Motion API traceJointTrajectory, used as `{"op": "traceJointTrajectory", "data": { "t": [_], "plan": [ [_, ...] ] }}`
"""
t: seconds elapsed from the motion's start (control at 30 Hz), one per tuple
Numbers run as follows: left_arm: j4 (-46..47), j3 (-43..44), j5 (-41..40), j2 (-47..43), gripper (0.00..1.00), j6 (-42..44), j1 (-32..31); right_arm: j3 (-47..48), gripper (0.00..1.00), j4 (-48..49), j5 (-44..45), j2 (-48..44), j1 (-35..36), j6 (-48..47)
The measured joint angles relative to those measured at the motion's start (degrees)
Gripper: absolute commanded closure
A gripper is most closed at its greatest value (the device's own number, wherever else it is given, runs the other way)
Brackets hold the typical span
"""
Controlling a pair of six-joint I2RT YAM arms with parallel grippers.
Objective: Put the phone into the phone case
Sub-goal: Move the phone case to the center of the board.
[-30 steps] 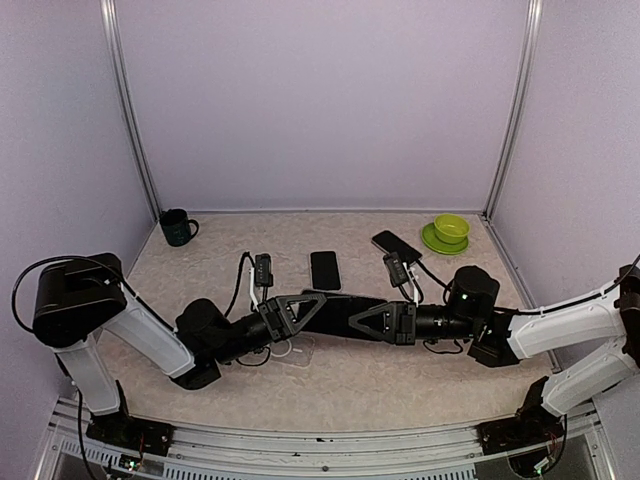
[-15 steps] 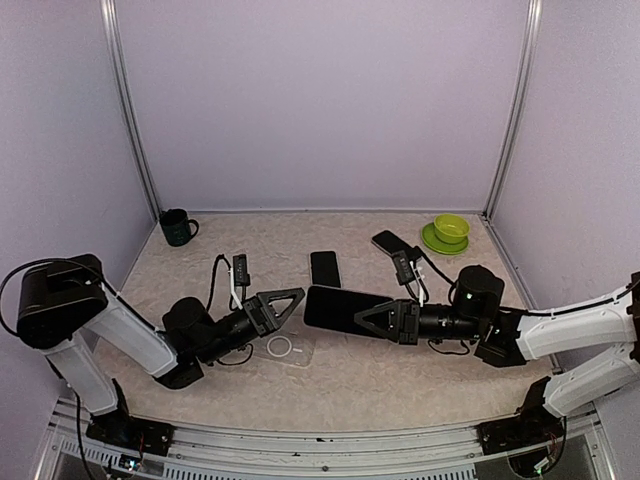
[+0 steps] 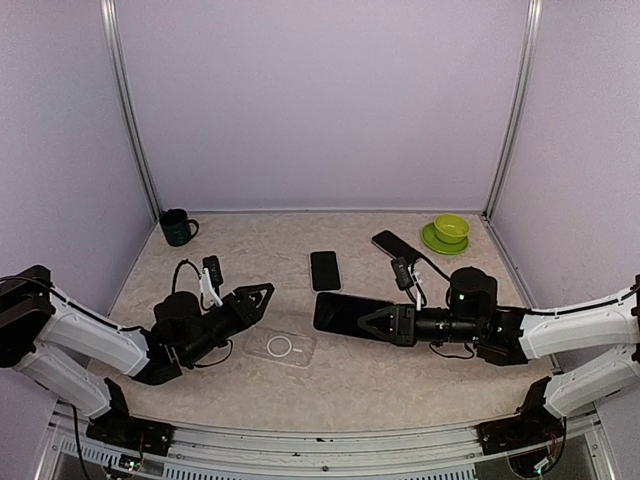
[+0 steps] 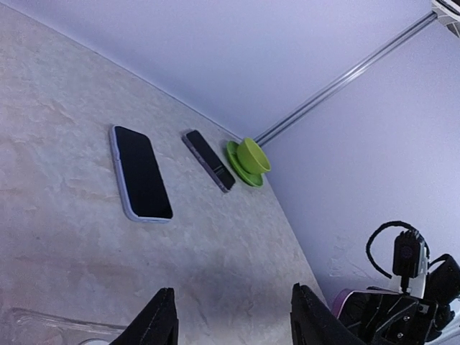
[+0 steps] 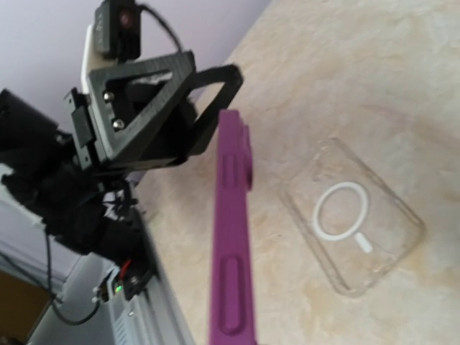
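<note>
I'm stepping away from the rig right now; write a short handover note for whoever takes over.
Right gripper: shut on the purple phone, held off the table just right of the case.
Left gripper: open, empty, raised on the case's left.
Clear case: flat on the table, nothing in it.
Done: phone is picked up.
Left: line the phone up over the case and press it in.
Not part of the job: centre phone and right phone, lying further back.
</note>
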Motion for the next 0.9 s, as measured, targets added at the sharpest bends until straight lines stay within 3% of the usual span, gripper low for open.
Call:
{"op": "traceJointTrajectory", "data": {
  "t": [0.43,0.9],
  "plan": [
    [-20.74,0.13,-11.30,-3.13,0.47,-5.62,1.79,0.70,1.00,-2.71,3.41,1.03,-0.02,-0.83],
    [-35.32,5.14,-13.09,0.07,0.46,-9.77,4.13,3.30,1.00,-5.11,3.45,4.44,-0.02,-1.42]
  ]
}}
